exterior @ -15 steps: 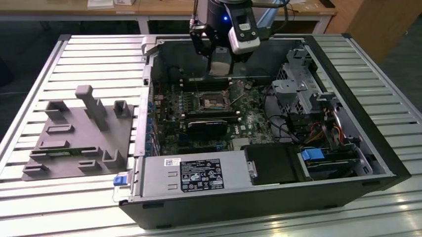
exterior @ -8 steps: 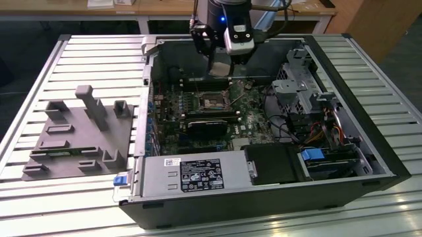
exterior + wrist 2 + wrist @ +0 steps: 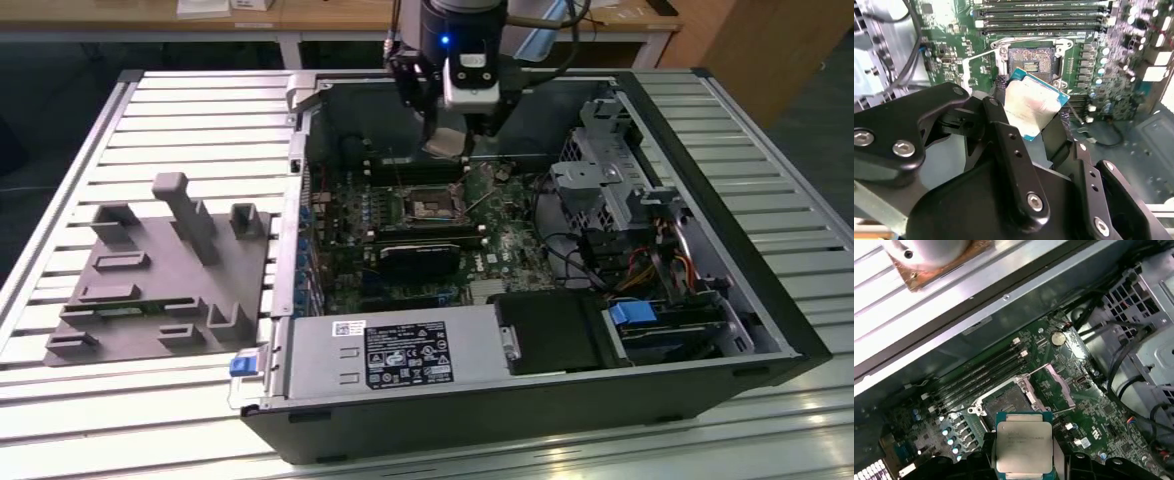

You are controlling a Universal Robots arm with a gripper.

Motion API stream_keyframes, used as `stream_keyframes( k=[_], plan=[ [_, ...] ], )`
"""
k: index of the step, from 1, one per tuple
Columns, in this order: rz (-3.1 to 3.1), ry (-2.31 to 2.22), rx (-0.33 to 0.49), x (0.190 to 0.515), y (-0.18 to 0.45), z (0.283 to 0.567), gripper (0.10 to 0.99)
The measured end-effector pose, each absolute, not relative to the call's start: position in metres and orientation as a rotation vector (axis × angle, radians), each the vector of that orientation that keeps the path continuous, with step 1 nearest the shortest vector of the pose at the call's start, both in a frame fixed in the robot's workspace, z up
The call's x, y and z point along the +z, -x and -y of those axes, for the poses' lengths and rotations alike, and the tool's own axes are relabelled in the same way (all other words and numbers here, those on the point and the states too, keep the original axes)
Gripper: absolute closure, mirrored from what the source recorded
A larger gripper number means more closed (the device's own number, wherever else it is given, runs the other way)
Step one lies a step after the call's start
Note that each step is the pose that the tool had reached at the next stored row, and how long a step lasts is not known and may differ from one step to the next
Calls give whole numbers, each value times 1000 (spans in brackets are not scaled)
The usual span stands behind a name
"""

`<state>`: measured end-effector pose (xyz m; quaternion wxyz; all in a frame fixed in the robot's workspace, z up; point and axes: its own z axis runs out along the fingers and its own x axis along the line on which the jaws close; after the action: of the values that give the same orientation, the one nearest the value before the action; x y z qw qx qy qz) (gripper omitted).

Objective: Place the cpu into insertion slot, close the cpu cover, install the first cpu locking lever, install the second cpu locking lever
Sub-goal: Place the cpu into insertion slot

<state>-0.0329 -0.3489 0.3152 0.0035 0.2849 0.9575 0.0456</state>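
Observation:
My gripper [image 3: 1030,116] is shut on the cpu [image 3: 1033,104], a flat square chip with a silvery-beige top and a blue-green edge, pinched between two black fingers [image 3: 999,111]. The cpu [image 3: 1024,445] hangs tilted, above and just short of the insertion slot [image 3: 1005,403]. The slot [image 3: 1031,63] is open, with its dark contact field bare. The cpu cover [image 3: 1053,386], a thin metal frame, stands flipped up beside the socket. A thin wire locking lever [image 3: 979,55] sticks out at one side. In the exterior view the cpu [image 3: 446,146] hovers behind the socket [image 3: 430,206].
Long black memory slots [image 3: 1039,15] run beside the socket. A black heatsink block [image 3: 420,258] lies in front of it. The power supply [image 3: 387,355], drive cage [image 3: 627,190] and cables [image 3: 1124,350] crowd the case. A grey fixture tray [image 3: 160,270] sits at the exterior view's left.

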Motion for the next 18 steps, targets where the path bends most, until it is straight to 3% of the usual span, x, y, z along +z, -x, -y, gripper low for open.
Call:
stream_keyframes(
  k=[18],
  plan=[
    [-2800, -1368, 139, 308, 33, 349, 549]
  ],
)
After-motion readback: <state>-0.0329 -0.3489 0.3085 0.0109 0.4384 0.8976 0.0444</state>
